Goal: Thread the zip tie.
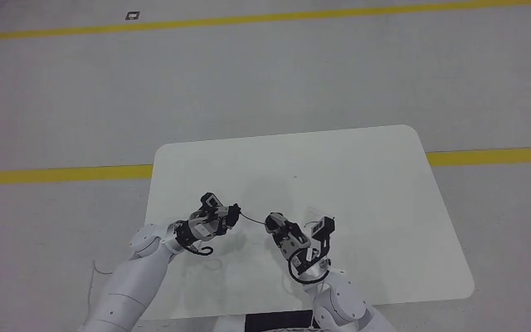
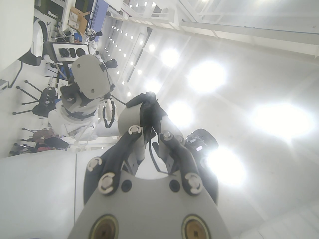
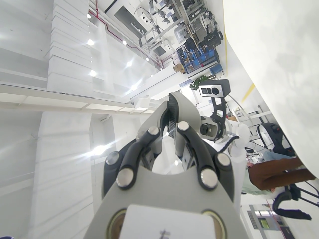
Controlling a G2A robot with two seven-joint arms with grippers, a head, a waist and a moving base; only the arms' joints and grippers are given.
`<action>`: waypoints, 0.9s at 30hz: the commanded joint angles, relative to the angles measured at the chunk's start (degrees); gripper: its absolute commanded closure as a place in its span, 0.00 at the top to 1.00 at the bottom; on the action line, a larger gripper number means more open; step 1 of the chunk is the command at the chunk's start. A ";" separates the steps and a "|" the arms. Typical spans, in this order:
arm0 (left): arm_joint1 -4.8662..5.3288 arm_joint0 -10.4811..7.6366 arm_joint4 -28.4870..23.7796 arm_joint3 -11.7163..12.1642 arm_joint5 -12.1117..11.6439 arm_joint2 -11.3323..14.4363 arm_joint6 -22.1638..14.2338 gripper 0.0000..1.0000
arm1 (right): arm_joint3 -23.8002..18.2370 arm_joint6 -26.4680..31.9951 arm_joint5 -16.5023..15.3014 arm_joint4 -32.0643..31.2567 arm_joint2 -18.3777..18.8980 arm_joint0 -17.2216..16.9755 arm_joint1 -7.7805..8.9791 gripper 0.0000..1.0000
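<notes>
- Black, thin plastic zip tie (image 1: 251, 219) hangs well above the middle of the table. It spans the gap between the two gripper tips and bows slightly.
- Left gripper (image 1: 233, 211): fingers pressed together on one end of the strap. The left wrist view shows a thin dark strip running down between them.
- Right gripper (image 1: 271, 222): pads clamped flat against each other. The strap's other end meets its tip, but I cannot tell whether it is pinched or merely touching. Head and tail ends are too small to tell apart.
- Step in hand, as judged: bring the tail into the head slot.
- To do it well:
  - hold each end close to its tip so the free length is short and stiff;
  - line the tail up with the slot's axis before advancing;
  - advance one arm slowly, with the other as a fixed reference.
- Risk: the strap may buckle or twist if pushed off-axis.
- White, round-cornered tabletop (image 1: 373, 166) lies beneath and gives the strap no support. Work over it in case of a drop.
- Beyond: grey floor with a yellow tape line (image 1: 249, 18).
</notes>
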 commanded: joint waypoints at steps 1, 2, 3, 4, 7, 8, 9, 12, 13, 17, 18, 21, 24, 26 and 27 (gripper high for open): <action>0.00 0.00 0.00 0.00 0.00 0.00 0.00 0.00 | -0.05 0.24 -0.14 0.09 -0.11 -0.02 0.00 0.00; 0.00 0.00 0.00 0.00 0.00 0.00 0.00 0.00 | -0.05 0.39 -0.21 0.08 -0.17 -0.01 0.00 0.12; 0.00 0.00 0.00 0.00 0.00 0.00 0.00 0.00 | -0.09 0.64 -0.31 0.04 -0.27 0.04 0.00 0.22; 0.00 0.00 0.00 0.00 0.00 0.00 0.00 0.00 | -0.12 0.80 -0.39 0.00 -0.33 0.07 0.00 0.30; 0.00 0.00 0.00 0.00 0.00 0.00 0.00 0.00 | -0.21 1.46 -0.66 -0.13 -0.54 0.23 0.01 0.27; 0.00 0.00 0.00 0.00 0.00 0.00 0.00 0.00 | -0.20 1.68 -0.78 -0.09 -0.61 0.29 0.00 0.25; 0.00 0.00 0.00 0.00 0.00 0.00 0.00 0.00 | -0.15 1.95 -0.95 -0.07 -0.68 0.38 0.00 0.24; 0.00 0.00 0.00 0.00 0.00 0.00 0.00 0.00 | 0.09 2.59 -1.35 -0.02 -0.81 0.59 0.00 0.22; 0.00 0.00 0.00 0.00 0.00 0.00 0.00 0.00 | 0.20 2.85 -1.58 0.07 -0.86 0.65 0.00 0.20; 0.00 0.00 0.00 0.00 0.00 0.00 0.00 0.00 | 0.51 3.96 -2.56 0.11 -1.06 0.79 0.01 0.08; 0.00 0.00 0.00 0.00 0.00 0.00 0.00 0.00 | 0.56 4.24 -2.85 0.06 -1.11 0.78 0.02 0.08; 0.00 0.00 0.00 0.00 0.00 0.00 0.00 0.00 | 0.75 4.81 -3.40 0.02 -1.14 0.83 0.06 0.03; 0.00 0.00 0.00 0.00 0.00 0.00 0.00 0.00 | 0.81 5.40 -3.66 -0.06 -1.24 0.89 0.09 0.04; 0.00 0.00 0.00 0.00 0.00 0.00 0.00 0.00 | 0.83 5.67 -3.69 -0.12 -1.29 0.93 0.12 0.05; 0.00 0.00 0.00 0.00 0.00 0.00 0.00 0.00 | 0.84 5.72 -3.70 -0.13 -1.30 0.93 0.13 0.06</action>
